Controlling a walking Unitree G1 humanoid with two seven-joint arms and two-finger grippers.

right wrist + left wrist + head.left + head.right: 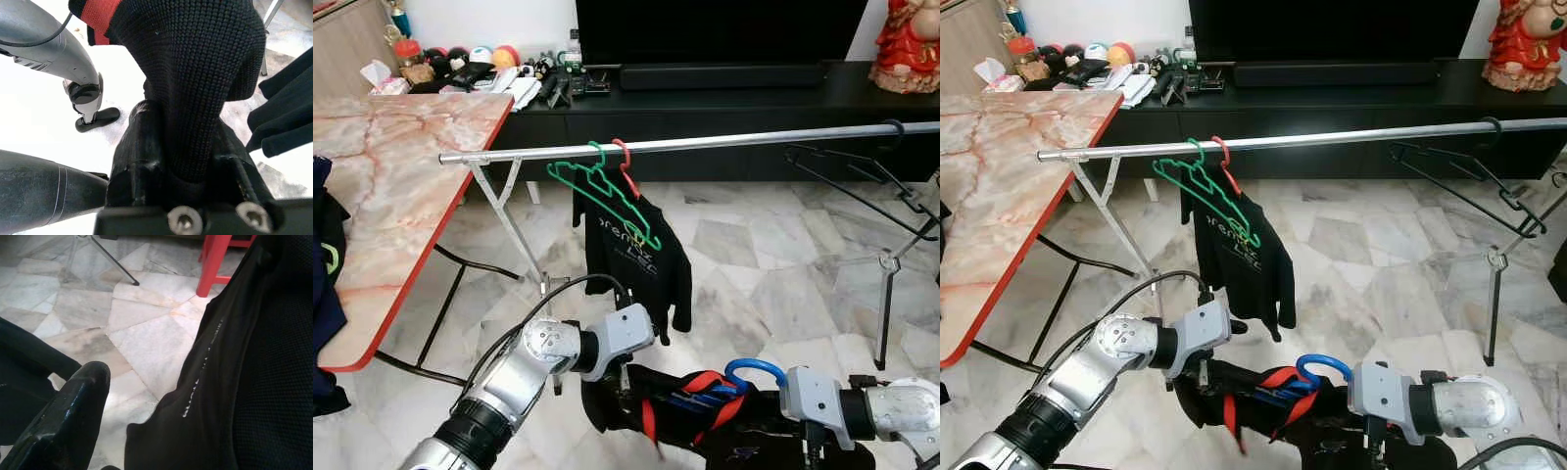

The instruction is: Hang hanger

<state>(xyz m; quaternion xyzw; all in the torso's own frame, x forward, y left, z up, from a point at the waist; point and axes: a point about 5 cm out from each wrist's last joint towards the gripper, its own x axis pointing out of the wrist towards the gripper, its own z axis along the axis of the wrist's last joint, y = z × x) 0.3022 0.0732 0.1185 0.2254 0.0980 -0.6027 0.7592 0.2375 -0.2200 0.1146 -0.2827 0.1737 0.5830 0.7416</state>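
A blue hanger carrying a black garment with red trim is held low over the floor, well below the silver rail. My right gripper is shut on the black knit cloth just under the blue hook; in the right wrist view the fabric is pinched between its fingers. My left gripper reaches down at the garment's left end. It stands open, with one finger bare and the black cloth lying beside it.
On the rail's left part hang a green hanger and a red hanger with a black T-shirt; an empty black hanger hangs at the right. A marble table stands left and a black TV cabinet behind. Rack legs stand on the floor.
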